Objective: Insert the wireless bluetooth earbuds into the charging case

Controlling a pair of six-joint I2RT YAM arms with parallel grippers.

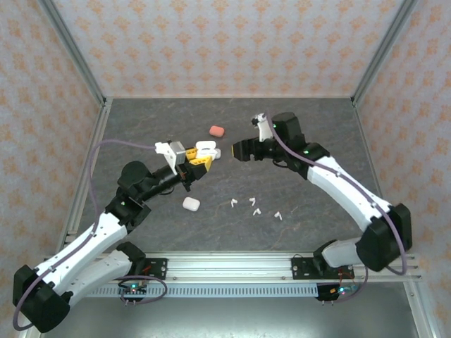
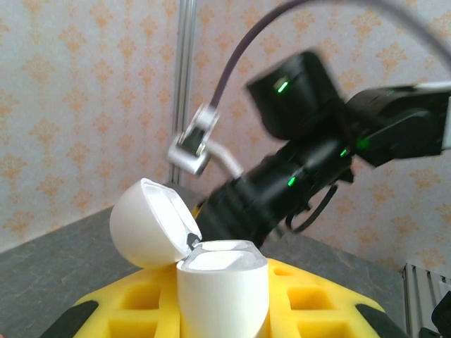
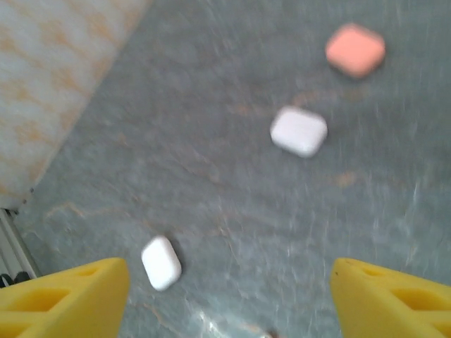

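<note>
A: Left side?
B: Left gripper [image 1: 200, 159] is clamped on the open white rounded plastic charging case [image 2: 224, 285]. Case upright, lid hinged back.
A: Table?
B: One closed white plastic case [image 1: 191, 204] nearer the bases, one coral-pink rounded case [image 1: 216, 131] further back. Four tiny white stemmed plastic earbuds [image 1: 252, 202] lie loose on the grey table [image 1: 317, 141], right of the closed one.
A: Right side?
B: Right gripper [image 3: 229, 296] has its jaws apart with nothing between them. It's near the held case.

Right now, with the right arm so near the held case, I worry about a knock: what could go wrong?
The left fingers hold the open case, so a bump from the right arm could tilt it or shut its lid. The earbuds lie close together; the open right fingers might scatter neighbours.
</note>
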